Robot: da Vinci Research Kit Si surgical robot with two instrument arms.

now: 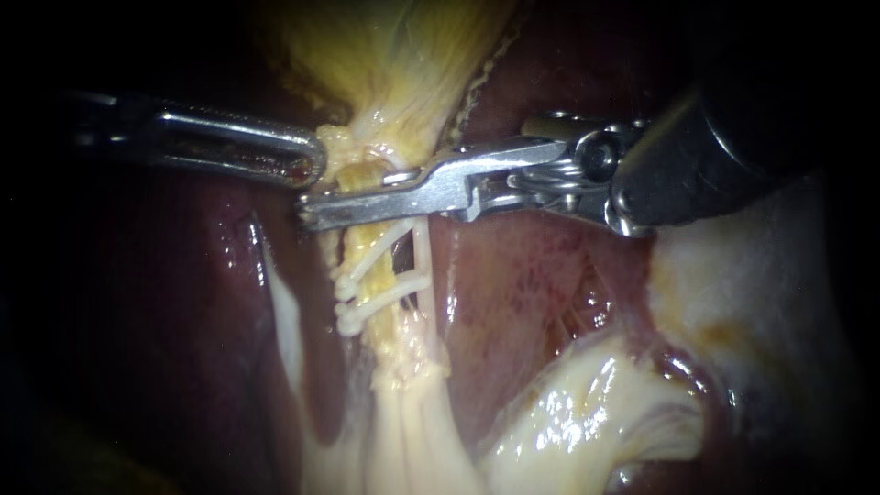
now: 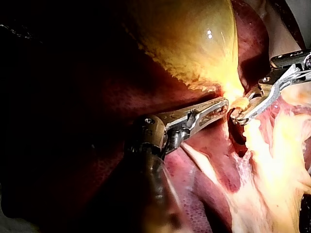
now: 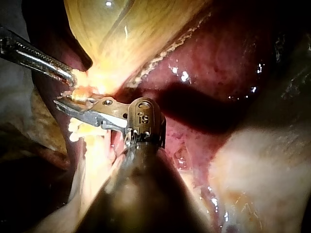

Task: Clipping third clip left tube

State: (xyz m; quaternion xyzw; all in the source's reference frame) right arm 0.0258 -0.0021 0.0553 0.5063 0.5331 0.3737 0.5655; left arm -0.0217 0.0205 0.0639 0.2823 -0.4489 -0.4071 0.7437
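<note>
The yellow, fat-covered tube [image 1: 371, 243] runs down from the gallbladder [image 1: 412, 55]. Two white clips [image 1: 378, 268] lie across it, one just below the other. My right instrument [image 1: 357, 194] comes in from the right, and its long jaws are open around the tube just above the upper clip. It shows again as my right instrument [image 2: 241, 115] in the left wrist view and as my right instrument [image 3: 73, 108] in its own view. My left instrument [image 1: 312, 163] has its jaws shut on the gallbladder's neck beside the tube, and appears too as my left instrument [image 2: 221, 106].
Dark red liver [image 1: 532, 275] lies on both sides of the tube. Pale, glistening tissue [image 1: 587, 412] is heaped at the lower right. A whitish strand [image 1: 284, 321] runs down left of the clipped tube.
</note>
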